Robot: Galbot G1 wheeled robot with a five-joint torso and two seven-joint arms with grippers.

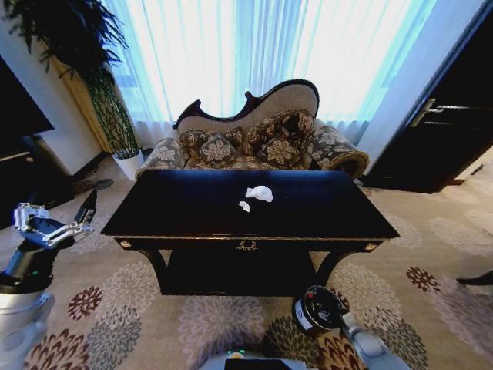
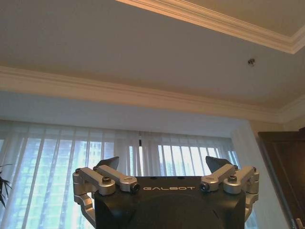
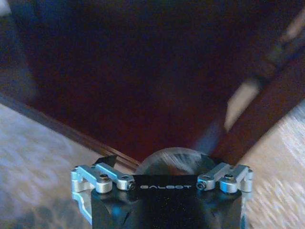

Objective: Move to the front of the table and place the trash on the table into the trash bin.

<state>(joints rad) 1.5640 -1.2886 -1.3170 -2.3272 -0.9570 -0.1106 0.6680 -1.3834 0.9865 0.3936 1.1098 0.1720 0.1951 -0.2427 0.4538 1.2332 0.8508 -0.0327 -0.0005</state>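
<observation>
Head view: the table (image 1: pixel 192 208) stands square ahead on flowered carpet (image 1: pixel 139 308), dark and glossy, with a patterned sofa (image 1: pixel 262 142) just behind it and bright curtains (image 1: pixel 254 46) beyond
Trash: a larger white paper ball (image 1: pixel 259 193) lies near the middle of the tabletop; a smaller white scrap (image 1: pixel 244 206) sits just beside it, toward the robot
Trash bin: a small dark round bin (image 1: pixel 318 308) stands on the carpet near the table's front, low on the robot's right
Left gripper: left gripper (image 2: pixel 162 164) raised at the robot's left, well clear of the table; fingers spread, grasping nothing; aimed at curtains and ceiling
Right gripper: right gripper (image 3: pixel 162 164) low at the robot's right, a round dark rim between its fingers; it is open, not clenched
</observation>
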